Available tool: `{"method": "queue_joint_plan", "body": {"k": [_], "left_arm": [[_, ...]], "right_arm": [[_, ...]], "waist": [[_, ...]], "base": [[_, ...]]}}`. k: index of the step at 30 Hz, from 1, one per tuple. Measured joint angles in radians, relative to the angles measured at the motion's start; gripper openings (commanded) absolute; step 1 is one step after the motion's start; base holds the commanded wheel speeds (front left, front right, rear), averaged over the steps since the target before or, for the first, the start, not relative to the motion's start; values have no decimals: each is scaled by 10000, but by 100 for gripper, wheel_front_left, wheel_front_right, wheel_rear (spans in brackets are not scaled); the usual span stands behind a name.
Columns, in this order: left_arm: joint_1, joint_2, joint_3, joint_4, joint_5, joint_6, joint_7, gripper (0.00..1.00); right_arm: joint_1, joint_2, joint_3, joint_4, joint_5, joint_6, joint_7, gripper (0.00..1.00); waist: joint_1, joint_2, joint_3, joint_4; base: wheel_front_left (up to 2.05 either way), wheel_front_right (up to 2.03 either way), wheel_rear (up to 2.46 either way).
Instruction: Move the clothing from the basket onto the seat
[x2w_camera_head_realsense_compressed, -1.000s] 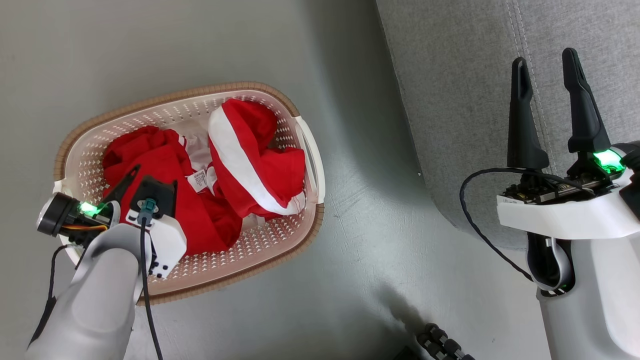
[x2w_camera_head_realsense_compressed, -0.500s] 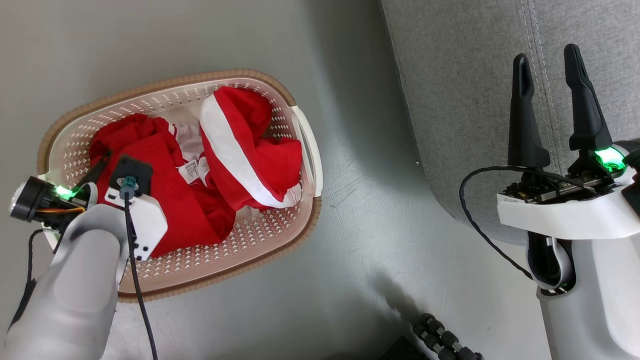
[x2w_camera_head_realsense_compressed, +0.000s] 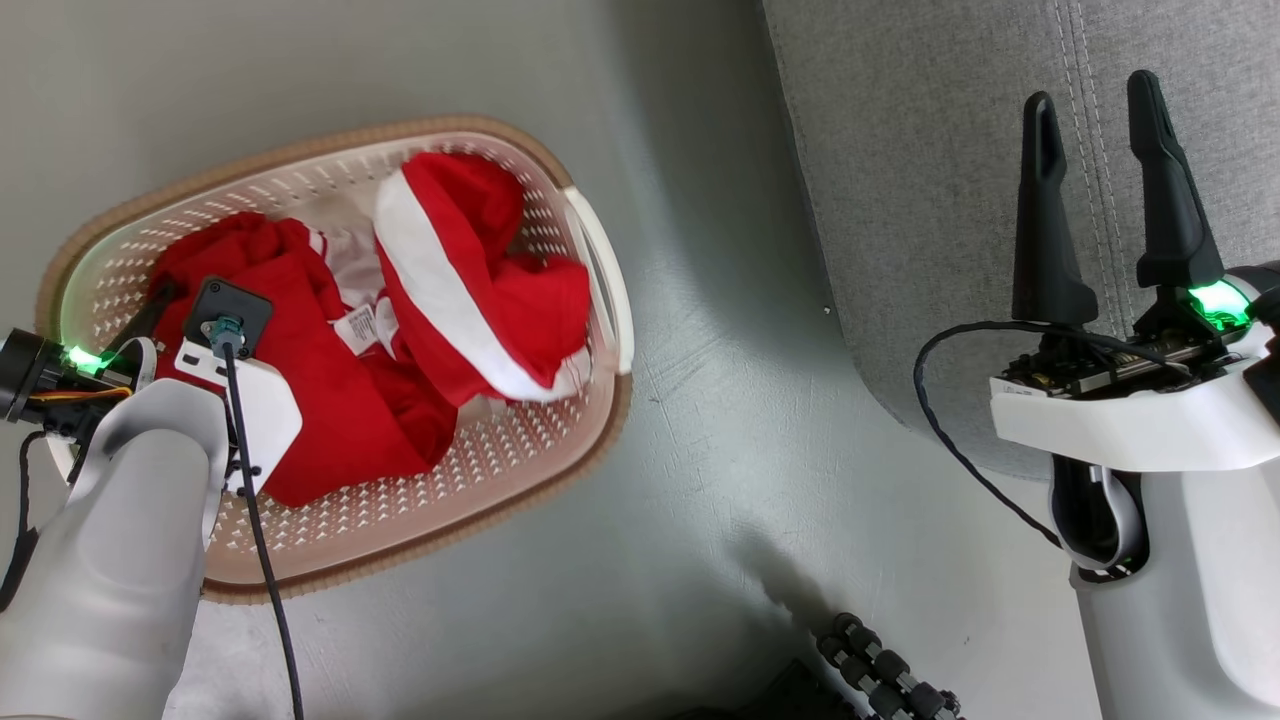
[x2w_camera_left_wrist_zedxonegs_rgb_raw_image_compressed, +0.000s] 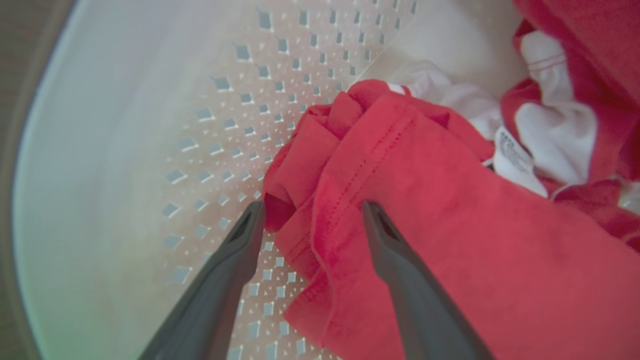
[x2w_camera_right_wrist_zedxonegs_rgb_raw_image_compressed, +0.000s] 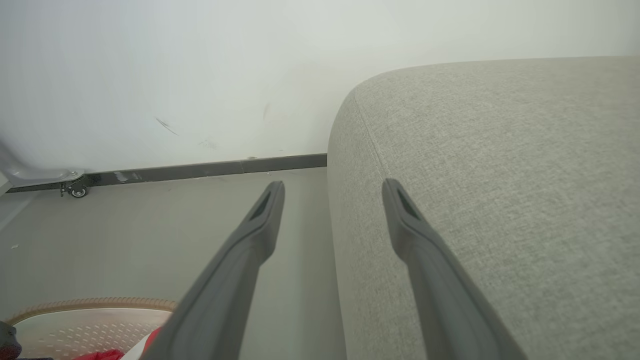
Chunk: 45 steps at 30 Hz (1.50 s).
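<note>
The basket (x2w_camera_head_realsense_compressed: 470, 470) stands on the grey floor (x2w_camera_head_realsense_compressed: 720, 400) at the left, well apart from the seat (x2w_camera_head_realsense_compressed: 920, 200), which takes up the far right. All the clothing (x2w_camera_head_realsense_compressed: 340, 420) lies inside the basket: one plain red piece is bunched at the left and near side, and a striped piece (x2w_camera_head_realsense_compressed: 440, 300), with a broad white band, is heaped at the far right end next to a white handle (x2w_camera_head_realsense_compressed: 600, 270). A white label (x2w_camera_head_realsense_compressed: 358, 325) shows between the two pieces. None of the clothing is on the seat. The left gripper (x2w_camera_left_wrist_zedxonegs_rgb_raw_image_compressed: 314, 210) reaches down into the left end of the basket with its jaws released and spread wide. A folded hem of the plain red piece lies between its two fingertips, the left tip by the perforated basket wall and the right tip over the cloth. It grasps nothing; whether the tips touch the cloth cannot be told. The right gripper (x2w_camera_head_realsense_compressed: 1092, 95) hangs at the right over the seat's near left corner, also released and wide open, with nothing between its fingers. In the right wrist view its left finger lies over the floor and its right finger over the seat's top, with a pale wall (x2w_camera_right_wrist_zedxonegs_rgb_raw_image_compressed: 200, 75) and dark baseboard (x2w_camera_right_wrist_zedxonegs_rgb_raw_image_compressed: 200, 170) at the far side.
</note>
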Motion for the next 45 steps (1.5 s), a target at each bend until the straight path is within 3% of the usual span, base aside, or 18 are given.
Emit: {"method": "queue_joint_plan", "body": {"k": [16,19,22,24,45], "left_arm": [[-192,-155,-209,648,69,-23,495,100],[-202,-167,-232,713,69,-94,514,84],[-203,-232,-272,777,84,-94,550,36],[-203,-274,-288,821,86,-94,552,0],[-207,-612,-98,727,-151,17,-343,0]], "right_arm": [[-3,0,180,10,71,0,0,100],[-3,0,180,13,73,0,0,100],[-3,0,180,15,77,0,0,100],[-3,0,180,17,111,0,0,100],[-189,0,138,90,259,0,0,100]], "waist": [[0,0,104,-114],[0,0,99,-136],[0,0,93,-155],[0,0,87,-165],[0,0,-156,1]], "base": [[0,0,0],[0,0,0],[0,0,0],[0,0,0],[0,0,0]]}}
